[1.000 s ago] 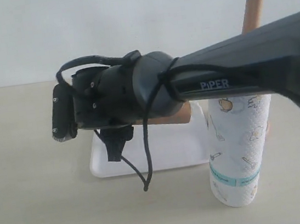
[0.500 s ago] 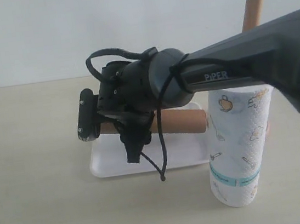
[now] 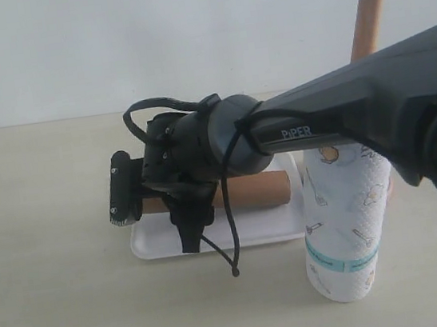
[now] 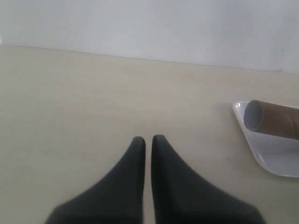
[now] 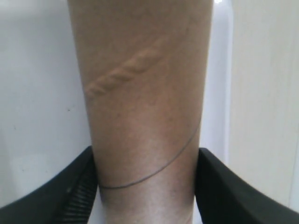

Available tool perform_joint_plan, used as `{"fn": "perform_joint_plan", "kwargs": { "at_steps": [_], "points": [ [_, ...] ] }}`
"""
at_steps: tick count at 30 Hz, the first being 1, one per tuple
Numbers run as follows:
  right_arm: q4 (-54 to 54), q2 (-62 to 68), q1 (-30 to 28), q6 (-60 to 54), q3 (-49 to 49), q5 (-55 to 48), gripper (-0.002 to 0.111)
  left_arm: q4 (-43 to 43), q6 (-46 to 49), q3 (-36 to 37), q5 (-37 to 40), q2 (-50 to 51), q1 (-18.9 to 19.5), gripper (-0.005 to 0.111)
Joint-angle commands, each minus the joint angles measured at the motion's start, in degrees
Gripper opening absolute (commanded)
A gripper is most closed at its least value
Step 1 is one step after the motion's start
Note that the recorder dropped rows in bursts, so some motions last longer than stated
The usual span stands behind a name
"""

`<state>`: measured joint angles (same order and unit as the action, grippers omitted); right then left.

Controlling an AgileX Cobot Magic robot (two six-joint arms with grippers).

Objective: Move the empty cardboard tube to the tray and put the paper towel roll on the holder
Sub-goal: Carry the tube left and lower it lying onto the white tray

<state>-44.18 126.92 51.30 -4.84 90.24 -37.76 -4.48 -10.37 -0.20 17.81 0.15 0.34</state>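
**Exterior view:** the right gripper (image 3: 183, 210) is clamped off-centre on the empty cardboard tube (image 3: 258, 190), which lies level and low over the tray (image 3: 275, 228); contact can't be told. Risk: on release the smooth cylinder may roll over the shallow rim. The paper towel roll (image 3: 347, 219) stands just beside the tray, within reach of a knock from the arm.

**Left wrist view:** the left gripper (image 4: 148, 142) is closed, empty, apart from the tray.

**Right wrist view:** ribbed pads (image 5: 81, 196) bear on matte, spiral-seamed brown board above the tray's glossy white floor.

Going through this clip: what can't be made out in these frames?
- Base of the holder: exterior view, hidden behind the paper towel roll.
- Middle of the cardboard tube: exterior view, covered by the right arm.
- Whether the tube touches the tray: right wrist view, tube fills the frame between the fingers.
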Motion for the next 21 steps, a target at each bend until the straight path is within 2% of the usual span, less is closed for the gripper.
{"fn": "perform_joint_plan", "kwargs": {
  "at_steps": [1,13,19,21],
  "points": [
    [0.0,-0.3,0.0,-0.2,0.4,-2.4,0.000,0.4,0.2,0.2,-0.1,-0.1,0.1,0.004],
    [0.4,0.0,0.0,-0.2,0.4,-2.7,0.001,0.4,0.2,0.2,-0.1,-0.1,0.1,0.004],
    [0.4,1.7,0.0,-1.6,0.4,-4.1,0.024,0.4,0.2,0.2,-0.1,-0.1,0.1,0.004],
    [0.4,2.2,0.0,-1.8,0.4,-4.2,0.027,0.4,0.2,0.2,-0.1,-0.1,0.1,0.004]
  ]
}}
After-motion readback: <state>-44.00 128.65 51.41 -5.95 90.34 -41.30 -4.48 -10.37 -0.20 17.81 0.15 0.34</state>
